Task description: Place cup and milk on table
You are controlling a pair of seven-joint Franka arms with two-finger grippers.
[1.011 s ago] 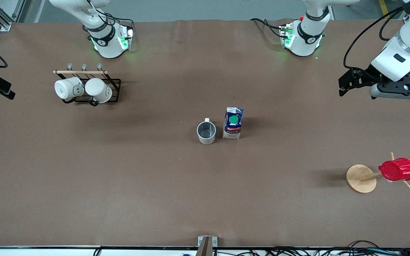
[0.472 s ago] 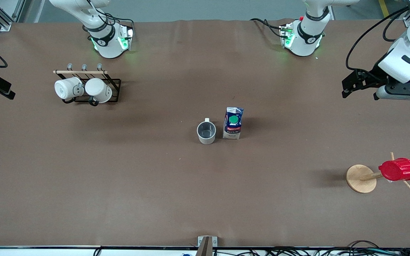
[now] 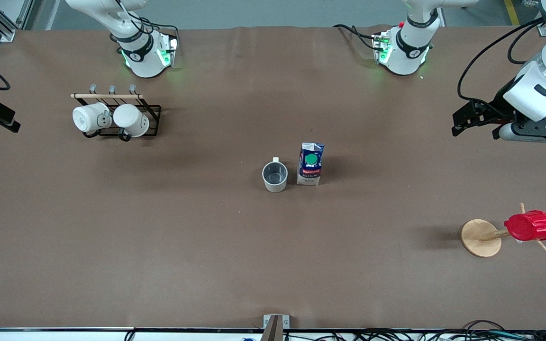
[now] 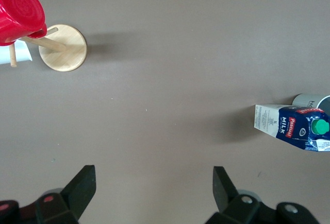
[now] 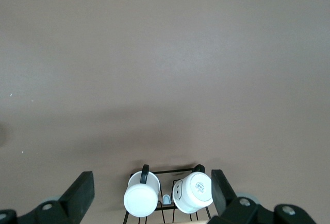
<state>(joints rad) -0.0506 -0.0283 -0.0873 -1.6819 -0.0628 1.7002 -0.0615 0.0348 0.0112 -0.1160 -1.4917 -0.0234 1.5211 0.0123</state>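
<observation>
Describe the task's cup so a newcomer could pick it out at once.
Look mid-table, where the milk carton stands. The cup sits upright beside it, toward the right arm's end. Unlike the white mugs on the rack, its inside is grey.

My cup (image 3: 274, 176) and milk (image 3: 310, 164) are standing just beside each other mid-table (image 3: 206, 227), apparently not touching, the milk lying toward my left arm's end.

Around my workspace: grey floor (image 3: 263, 12) along frame top; cable bundle (image 3: 443, 335) at lower right edge.
</observation>
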